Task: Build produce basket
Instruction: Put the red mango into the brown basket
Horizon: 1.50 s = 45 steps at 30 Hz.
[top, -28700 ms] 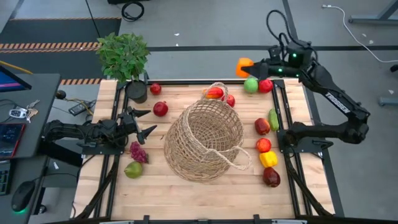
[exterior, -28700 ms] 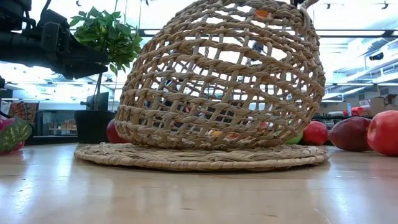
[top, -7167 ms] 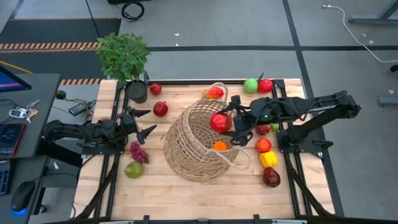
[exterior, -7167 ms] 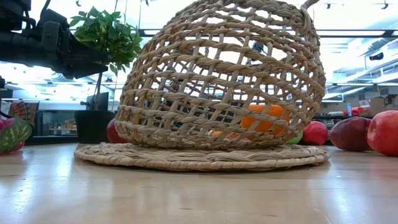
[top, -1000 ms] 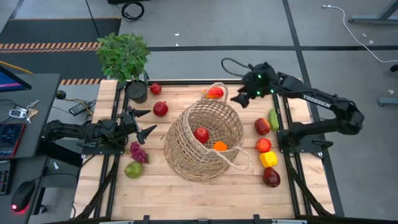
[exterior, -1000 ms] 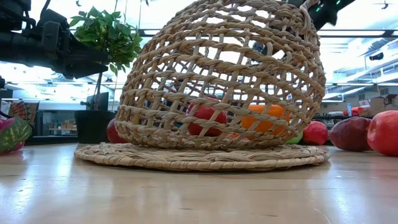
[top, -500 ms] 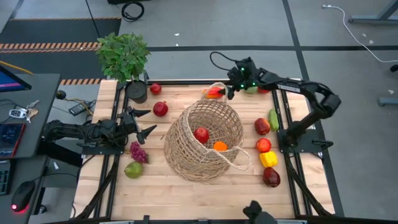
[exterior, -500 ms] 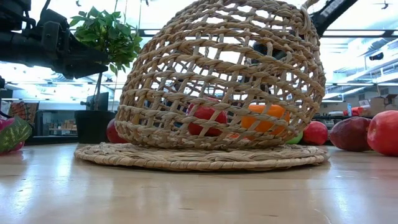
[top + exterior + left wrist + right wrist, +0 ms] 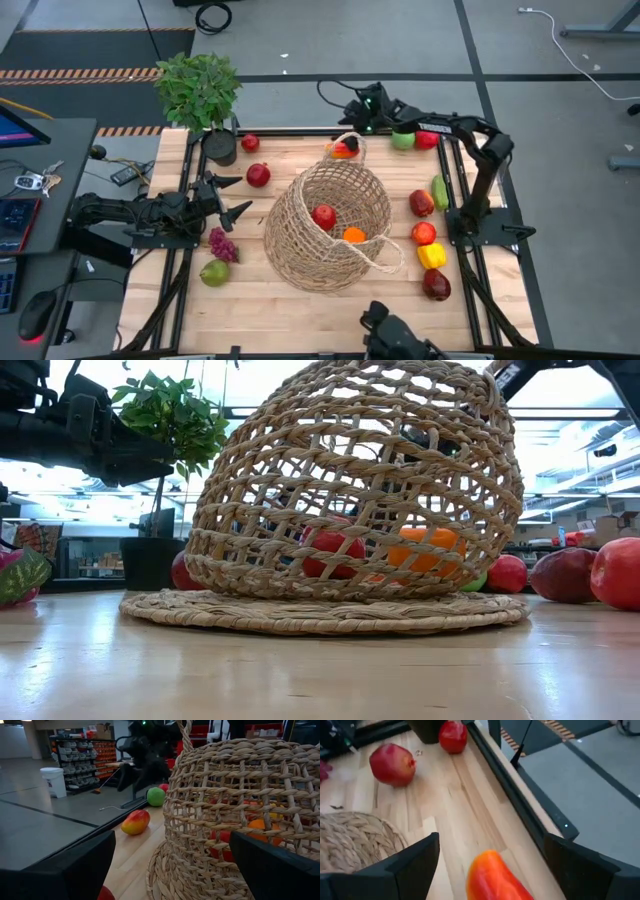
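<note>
Two fruits (image 9: 323,216) lie in the basket (image 9: 300,250); right gripper (image 9: 352,138) spread, empty.

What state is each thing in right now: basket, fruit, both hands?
Basket: standing upright, mouth facing up.
Red fruit: inside the basket.
Orange fruit: inside the basket, beside the red one.
Mango: on the table at the far edge, not gripped.
Right hand: open, hovering over the mango.
Left hand: open, empty, waiting left of the basket.
</note>
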### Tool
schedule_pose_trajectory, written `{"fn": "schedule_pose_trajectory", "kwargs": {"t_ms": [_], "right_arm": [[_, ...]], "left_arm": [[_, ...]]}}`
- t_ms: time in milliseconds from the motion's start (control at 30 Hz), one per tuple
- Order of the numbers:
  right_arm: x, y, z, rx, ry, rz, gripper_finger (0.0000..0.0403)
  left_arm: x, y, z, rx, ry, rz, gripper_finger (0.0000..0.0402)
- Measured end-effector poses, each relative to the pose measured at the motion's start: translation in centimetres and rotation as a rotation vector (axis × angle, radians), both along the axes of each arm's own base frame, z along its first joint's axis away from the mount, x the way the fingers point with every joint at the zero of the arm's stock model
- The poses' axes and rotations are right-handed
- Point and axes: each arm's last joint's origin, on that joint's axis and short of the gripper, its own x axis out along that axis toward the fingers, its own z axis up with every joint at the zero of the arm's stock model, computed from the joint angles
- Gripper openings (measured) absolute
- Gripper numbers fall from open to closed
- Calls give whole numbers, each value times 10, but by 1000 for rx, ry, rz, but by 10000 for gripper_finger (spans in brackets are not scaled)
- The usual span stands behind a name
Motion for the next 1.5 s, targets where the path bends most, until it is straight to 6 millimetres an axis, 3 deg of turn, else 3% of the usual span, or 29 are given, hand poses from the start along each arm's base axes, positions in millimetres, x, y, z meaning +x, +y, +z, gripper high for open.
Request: {"fn": "schedule_pose_trajectory", "kwargs": {"t_ms": [300,800,1333,1500], "right_arm": [[4,9,-31,-2,179,91,358],[8,7,-60,-15,280,66,356],[5,10,-62,82,312,9,286],[2,8,-42,137,316,-60,291]], "left_arm": [[0,0,0,0,0,0,398],[0,0,0,0,1,0,398],[0,0,0,0,-1,0,398],[0,0,0,0,0,1,398]]}}
